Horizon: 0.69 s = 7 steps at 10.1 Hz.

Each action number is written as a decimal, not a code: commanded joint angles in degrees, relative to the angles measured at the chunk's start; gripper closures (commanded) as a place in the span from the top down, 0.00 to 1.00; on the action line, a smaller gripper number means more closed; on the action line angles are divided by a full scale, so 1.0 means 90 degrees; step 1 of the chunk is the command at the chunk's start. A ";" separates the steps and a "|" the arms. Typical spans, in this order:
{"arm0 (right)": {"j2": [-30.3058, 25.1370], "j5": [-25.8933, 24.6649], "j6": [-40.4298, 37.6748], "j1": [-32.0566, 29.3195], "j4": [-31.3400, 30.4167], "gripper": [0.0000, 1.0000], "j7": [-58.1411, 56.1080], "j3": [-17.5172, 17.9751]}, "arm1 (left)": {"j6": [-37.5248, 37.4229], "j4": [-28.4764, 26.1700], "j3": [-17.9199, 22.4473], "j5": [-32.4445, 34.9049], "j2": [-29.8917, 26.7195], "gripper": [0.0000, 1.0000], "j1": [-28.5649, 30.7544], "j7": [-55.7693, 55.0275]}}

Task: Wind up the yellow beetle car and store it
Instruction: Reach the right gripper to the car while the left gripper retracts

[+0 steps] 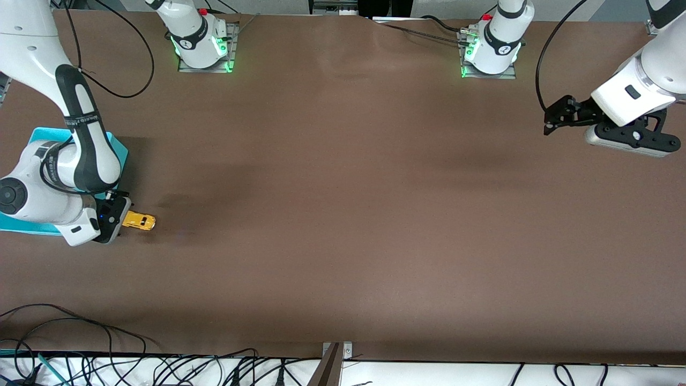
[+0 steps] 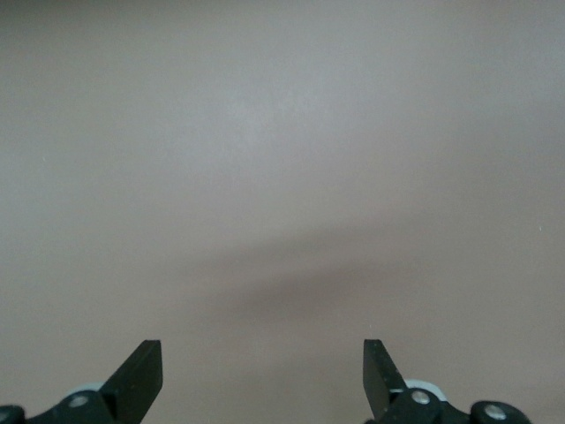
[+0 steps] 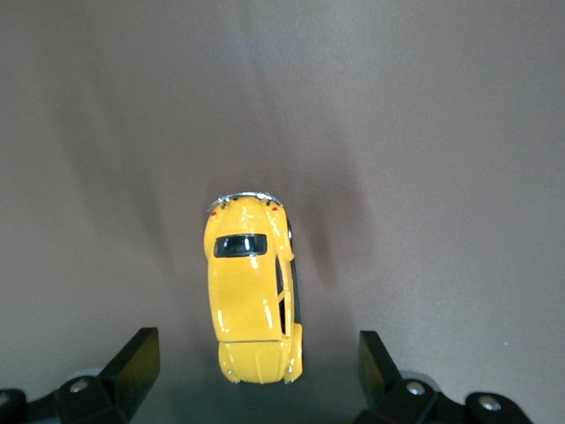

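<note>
The yellow beetle car (image 1: 140, 221) stands on its wheels on the brown table near the right arm's end. In the right wrist view the car (image 3: 254, 296) has one end between my right gripper's (image 3: 256, 346) open fingers (image 3: 137, 362), with a clear gap on each side. In the front view the right gripper (image 1: 122, 219) is low at the table, right beside the car. My left gripper (image 1: 551, 122) hangs open and empty in the air over the left arm's end of the table. Its wrist view (image 2: 263, 355) shows only bare table.
A teal tray (image 1: 119, 146) lies on the table under the right arm, just beside the car and farther from the front camera. Loose cables (image 1: 80, 327) run along the table's near edge. The two arm bases (image 1: 203, 43) stand at the back.
</note>
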 commanded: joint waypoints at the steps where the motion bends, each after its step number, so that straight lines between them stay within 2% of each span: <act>1: -0.0020 -0.0026 0.0056 -0.0034 -0.0129 1.00 -0.0071 0.0092 | 0.0200 -0.0207 0.0050 0.0237 -0.0185 1.00 -0.0030 -0.0125; 6: 0.0146 0.0043 0.0359 -0.0064 -0.0180 1.00 -0.0021 0.0102 | -0.0141 -0.0148 0.0050 0.0239 -0.0145 1.00 0.0000 -0.0174; 7: 0.0146 0.0043 0.0359 -0.0064 -0.0189 0.94 -0.0012 0.0102 | -0.0239 -0.0158 0.0050 0.0238 -0.0174 1.00 0.0067 -0.0193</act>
